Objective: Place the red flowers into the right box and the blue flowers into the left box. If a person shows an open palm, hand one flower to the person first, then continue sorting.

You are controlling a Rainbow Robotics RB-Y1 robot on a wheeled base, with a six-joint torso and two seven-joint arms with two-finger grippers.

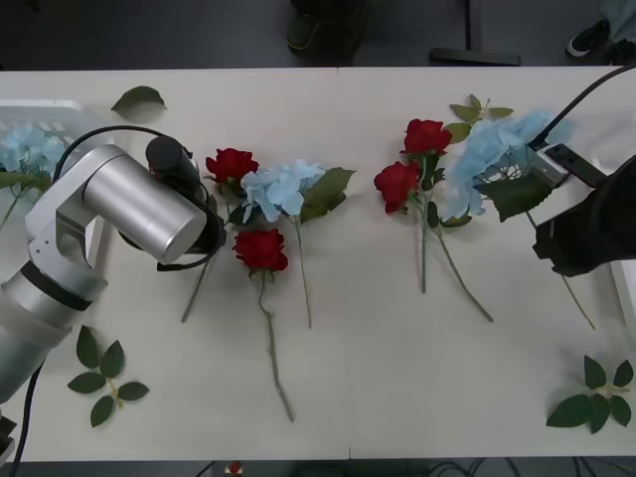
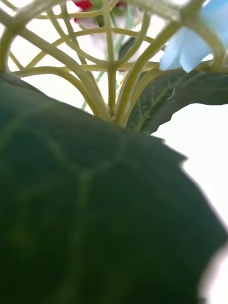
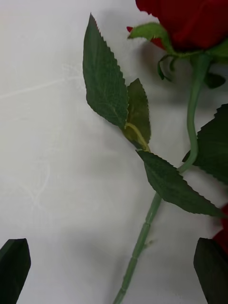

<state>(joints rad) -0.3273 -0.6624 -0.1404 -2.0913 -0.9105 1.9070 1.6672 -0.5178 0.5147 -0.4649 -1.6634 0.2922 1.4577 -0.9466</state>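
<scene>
My left gripper point(image 3: 113, 271) is open and hangs low over the table, its black fingertips point(image 3: 14, 266) on either side of a red flower's green stem point(image 3: 142, 237). That rose's bloom point(image 1: 232, 164) lies beside a blue flower point(image 1: 281, 189) and another red flower point(image 1: 261, 248). Two more red flowers point(image 1: 425, 136) point(image 1: 397, 184) lie right of centre against a large blue flower point(image 1: 497, 149). My right gripper point(image 1: 543, 171) is at that blue flower's right side, and its wrist view is pressed against a big leaf point(image 2: 95, 213) and pale stalks point(image 2: 111, 76). The left box point(image 1: 60, 107) holds a blue flower point(image 1: 25, 149).
Loose leaf sprigs lie at the front left point(image 1: 104, 378), the front right point(image 1: 596, 397) and the back left point(image 1: 139, 97). The silver left arm point(image 1: 139, 209) covers the table beside the left box. A white rim point(image 1: 628, 288) shows at the right edge.
</scene>
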